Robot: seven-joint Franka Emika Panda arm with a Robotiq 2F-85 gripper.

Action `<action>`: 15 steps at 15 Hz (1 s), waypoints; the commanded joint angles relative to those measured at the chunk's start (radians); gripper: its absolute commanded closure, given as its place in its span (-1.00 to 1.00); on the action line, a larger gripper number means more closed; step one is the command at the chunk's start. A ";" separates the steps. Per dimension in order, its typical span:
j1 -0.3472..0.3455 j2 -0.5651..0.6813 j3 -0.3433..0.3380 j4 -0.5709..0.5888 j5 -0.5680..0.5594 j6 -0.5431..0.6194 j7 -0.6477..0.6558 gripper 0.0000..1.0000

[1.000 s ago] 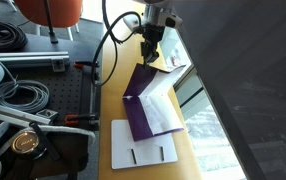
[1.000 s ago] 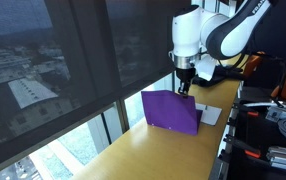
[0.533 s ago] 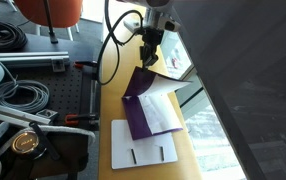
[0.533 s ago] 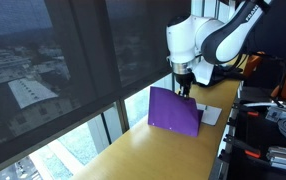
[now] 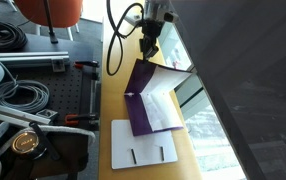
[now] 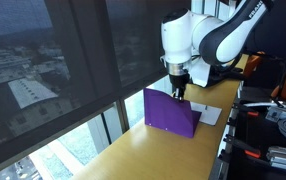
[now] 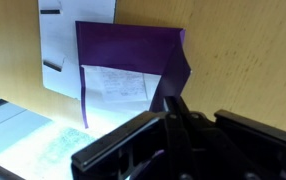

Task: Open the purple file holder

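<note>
The purple file holder [image 5: 140,108] lies on the wooden table with one cover lifted off the white inner sheets [image 5: 160,108]. It also shows in an exterior view [image 6: 170,110] as an upright purple flap and in the wrist view [image 7: 123,48]. My gripper [image 5: 150,52] is shut on the raised cover's upper edge and holds it up; it shows in an exterior view [image 6: 177,92] and in the wrist view [image 7: 171,105].
A white flat board with two dark slits [image 5: 143,145] lies next to the holder, also in the wrist view [image 7: 61,45]. A window edge [image 5: 198,90] runs along the table. Cables and equipment [image 5: 18,95] crowd the side bench.
My gripper has carried the purple cover sideways; the holder stands wider open and more of the white sheets show.
</note>
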 commanded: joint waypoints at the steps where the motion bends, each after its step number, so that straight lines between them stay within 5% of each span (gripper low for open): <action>1: 0.012 0.012 0.017 0.026 -0.010 -0.016 -0.024 0.99; 10: 0.046 0.023 0.049 0.015 -0.014 -0.019 -0.056 0.96; 11: 0.049 0.019 0.052 0.014 -0.012 -0.020 -0.061 0.46; 15: 0.054 -0.008 0.061 0.008 -0.002 -0.025 -0.082 0.02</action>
